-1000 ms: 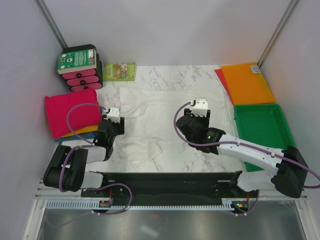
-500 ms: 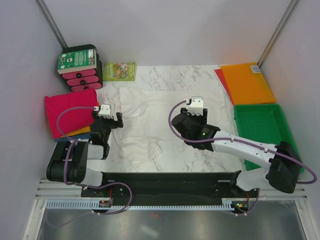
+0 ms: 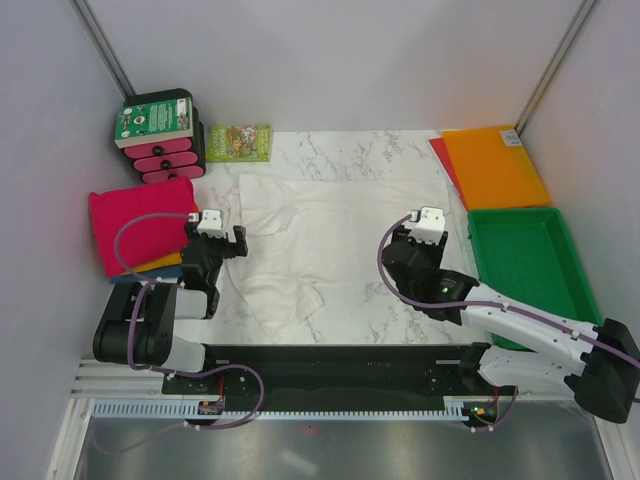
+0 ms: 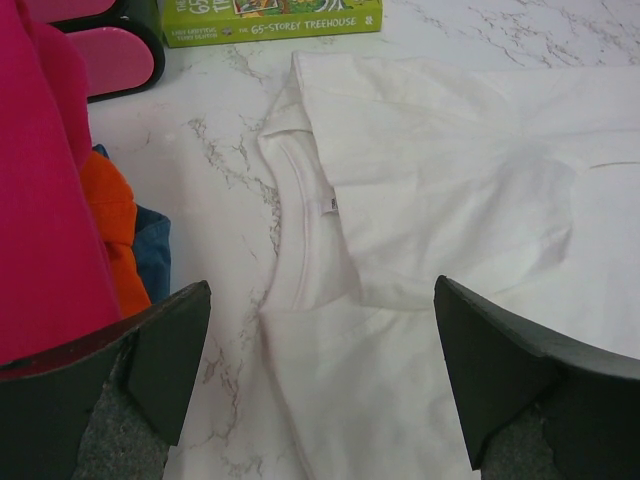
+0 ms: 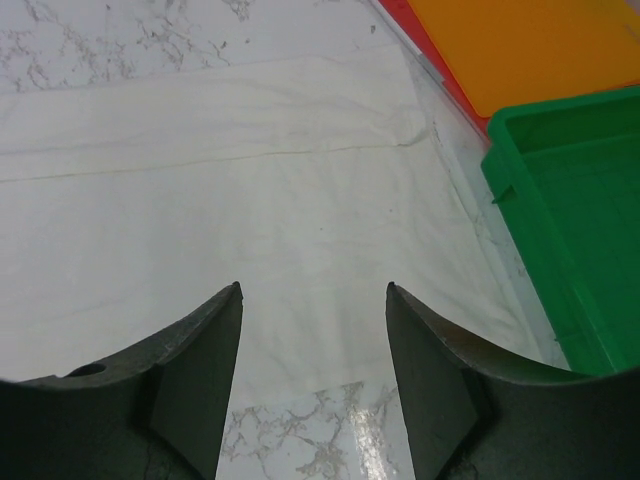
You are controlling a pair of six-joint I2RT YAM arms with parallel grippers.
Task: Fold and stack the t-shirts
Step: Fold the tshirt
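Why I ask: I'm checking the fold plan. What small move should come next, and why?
Probably move the left pincer to the unfolded front sleeve. Both it and the right pincer stand open and empty, and the white t-shirt lies spread, only partly folded.

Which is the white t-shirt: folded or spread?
Mostly spread: the white t-shirt lies flat on the table, one flap folded by its collar.

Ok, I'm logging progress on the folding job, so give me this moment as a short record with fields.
white t-shirt: spread on the table, partly folded, not on the pile
pile: magenta on top, orange and blue beneath, left of the white t-shirt
left gripper: fingers open, above the collar, holding nothing
right gripper: fingers open, above the white t-shirt near its right edge, holding nothing
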